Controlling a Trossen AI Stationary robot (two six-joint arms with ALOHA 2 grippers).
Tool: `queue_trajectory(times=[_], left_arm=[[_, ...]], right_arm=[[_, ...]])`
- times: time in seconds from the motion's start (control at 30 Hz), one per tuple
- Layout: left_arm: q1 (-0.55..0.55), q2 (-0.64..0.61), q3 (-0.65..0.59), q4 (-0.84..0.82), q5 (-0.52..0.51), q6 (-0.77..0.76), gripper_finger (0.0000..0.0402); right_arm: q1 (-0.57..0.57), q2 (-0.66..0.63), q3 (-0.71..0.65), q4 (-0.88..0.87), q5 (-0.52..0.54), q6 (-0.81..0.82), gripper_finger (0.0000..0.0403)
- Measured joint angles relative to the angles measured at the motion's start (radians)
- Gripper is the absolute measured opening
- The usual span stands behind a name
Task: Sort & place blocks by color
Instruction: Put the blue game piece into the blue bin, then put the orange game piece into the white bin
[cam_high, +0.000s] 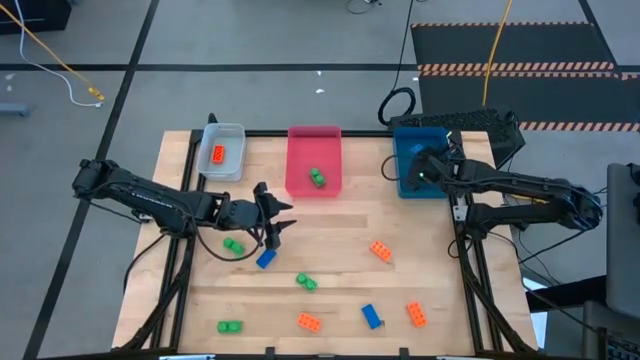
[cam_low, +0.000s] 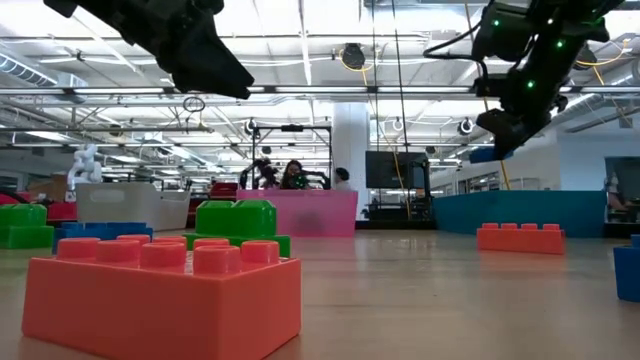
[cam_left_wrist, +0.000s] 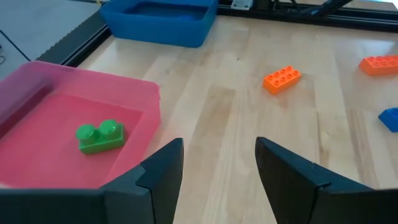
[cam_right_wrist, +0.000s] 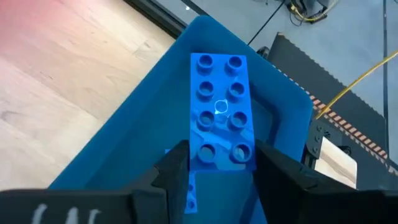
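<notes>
A: Over blue tray (cam_high: 405, 160), far right corner – R gripper (cam_high: 428, 168) w/ a blue brick (cam_right_wrist: 221, 112) between its fingers, pinched at one end, rest of it sticking out above the tray's inside.

B: Sure it's gripped?

A: Yes, wrist view: fingers (cam_right_wrist: 171, 168) sit against both long sides, jaws partway apart on it.

B: L side?

A: L gripper (cam_high: 270, 225) hangs mid-table, near side of pink tray (cam_high: 298, 150). Fingers (cam_left_wrist: 163, 171) parted, nothing between them, bare wood under the gap.

B: Trays so far?

A: Pink tray has one green brick (cam_high: 317, 178). Grey tray (cam_high: 238, 135), far left, has one orange brick (cam_high: 217, 154).

B: Loose ones?

A: Green (cam_high: 233, 245) and blue (cam_high: 266, 259) just beside L gripper, near side. Green (cam_high: 306, 283) a bit further toward front. Front edge: green (cam_high: 229, 326), orange (cam_high: 308, 321), blue (cam_high: 371, 316), orange (cam_high: 416, 315). One more orange (cam_high: 380, 250) mid-right.

B: Low view any use?

A: Big orange brick (cam_low: 165, 295) up close, green (cam_low: 236, 225) behind it. Both arms overhead.
</notes>
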Motion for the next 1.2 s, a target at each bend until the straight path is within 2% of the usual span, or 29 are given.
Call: queue_trajectory(times=[0.2, 0.6, 0.87, 1.07, 1.2], left_arm=[[0.000, 0.003, 0.000, 0.000, 0.000, 0.000, 0.0202], [0.000, 0.003, 0.000, -0.005, 0.000, 0.000, 0.0202], [0.000, 0.004, 0.000, -0.002, 0.008, -0.012, 0.0202], [-0.008, 0.004, 0.000, 0.008, 0.062, -0.027, 0.0202], [-0.026, 0.004, 0.000, 0.009, 0.065, -0.036, 0.0202]], right_arm=[[-0.005, 0.000, 0.000, 0.029, -0.048, -0.015, 0.0149], [-0.005, 0.000, 0.000, 0.046, -0.045, -0.010, 0.0242], [-0.001, -0.002, 0.000, 0.079, -0.055, -0.040, 0.0271], [0.025, -0.035, 0.000, 0.161, -0.162, -0.073, 0.0270], [0.071, -0.062, 0.000, 0.269, -0.371, -0.140, 0.0270]])
